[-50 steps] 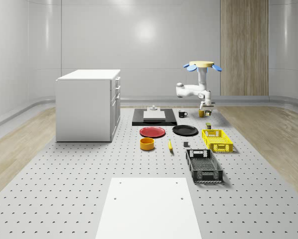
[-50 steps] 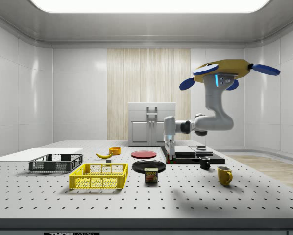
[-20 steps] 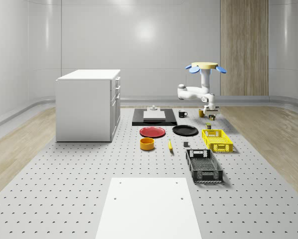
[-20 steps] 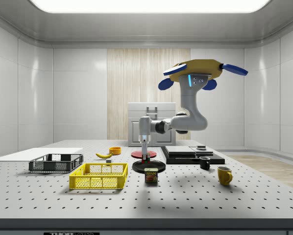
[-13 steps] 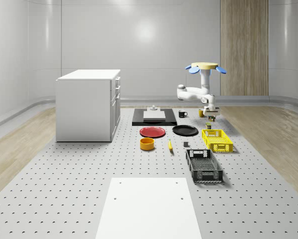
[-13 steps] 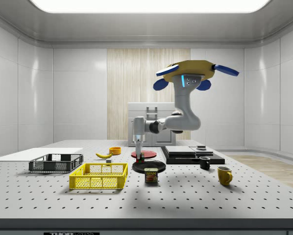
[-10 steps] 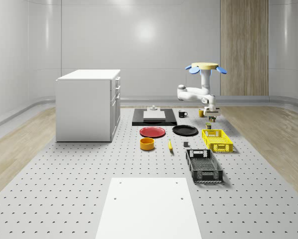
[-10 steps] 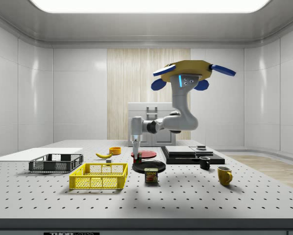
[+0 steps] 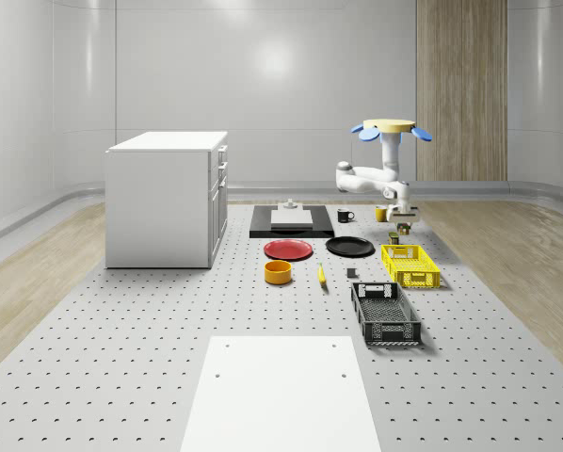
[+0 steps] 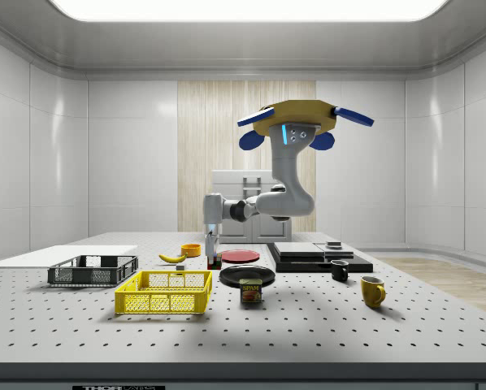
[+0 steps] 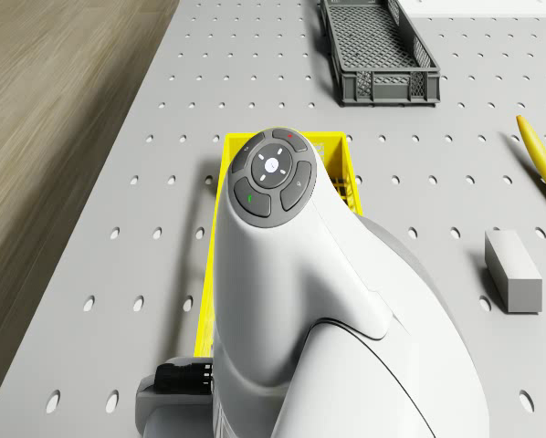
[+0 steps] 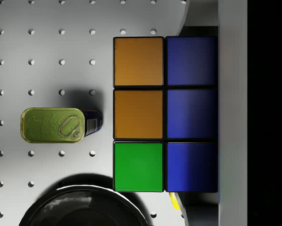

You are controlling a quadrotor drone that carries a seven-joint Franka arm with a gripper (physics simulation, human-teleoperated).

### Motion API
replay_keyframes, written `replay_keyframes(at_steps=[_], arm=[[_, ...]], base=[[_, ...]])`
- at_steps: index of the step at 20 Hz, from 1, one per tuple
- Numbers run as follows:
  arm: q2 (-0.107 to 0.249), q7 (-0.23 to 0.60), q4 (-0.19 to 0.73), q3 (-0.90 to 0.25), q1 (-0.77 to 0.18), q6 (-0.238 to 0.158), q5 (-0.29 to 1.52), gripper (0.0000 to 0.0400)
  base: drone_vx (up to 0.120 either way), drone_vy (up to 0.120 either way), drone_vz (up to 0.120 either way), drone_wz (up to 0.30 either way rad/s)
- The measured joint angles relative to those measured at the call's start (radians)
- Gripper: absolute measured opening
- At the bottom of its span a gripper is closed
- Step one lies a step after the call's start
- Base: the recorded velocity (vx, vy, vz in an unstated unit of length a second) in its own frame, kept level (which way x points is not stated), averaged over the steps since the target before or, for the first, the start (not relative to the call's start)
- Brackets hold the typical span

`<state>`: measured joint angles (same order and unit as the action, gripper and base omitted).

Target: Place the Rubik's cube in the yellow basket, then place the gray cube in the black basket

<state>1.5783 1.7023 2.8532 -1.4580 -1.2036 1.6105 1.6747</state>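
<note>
Rubik's cube clamped in end effector, carried clear of tabletop above tin can and black plate. Drone hovering beside yellow basket, far end; drop pending. Gray cube waiting on tabletop, black basket nearer.

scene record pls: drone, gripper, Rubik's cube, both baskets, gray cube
drone: airborne above the table
gripper: shut on Rubik's cube, just past the yellow basket's far end
Rubik's cube: held, off the table
yellow basket: nothing seen in it
black basket: nothing seen in it
gray cube: on the table beside the yellow basket
</note>
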Motion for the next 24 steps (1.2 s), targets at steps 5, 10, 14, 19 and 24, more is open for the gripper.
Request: replay_keyframes(at_steps=[5, 10, 14, 19, 24], arm=[[0.003, 0.000, 0.000, 0.000, 0.000, 0.003, -0.001, 0.0325], [0.006, 0.001, 0.000, -0.001, -0.001, 0.006, -0.002, 0.0325], [0.008, 0.001, 0.000, -0.001, -0.001, 0.008, -0.003, 0.0325], [0.011, 0.001, 0.000, -0.001, -0.001, 0.010, -0.004, 0.0325], [0.013, 0.001, 0.000, -0.001, -0.001, 0.012, -0.005, 0.0325]], base=[[0.120, 0.000, 0.000, 0.000], [0.120, -0.104, 0.000, 0.000], [0.120, 0.000, 0.000, 0.000], [0.120, 0.000, 0.000, 0.000], [0.040, 0.000, -0.120, 0.000]])
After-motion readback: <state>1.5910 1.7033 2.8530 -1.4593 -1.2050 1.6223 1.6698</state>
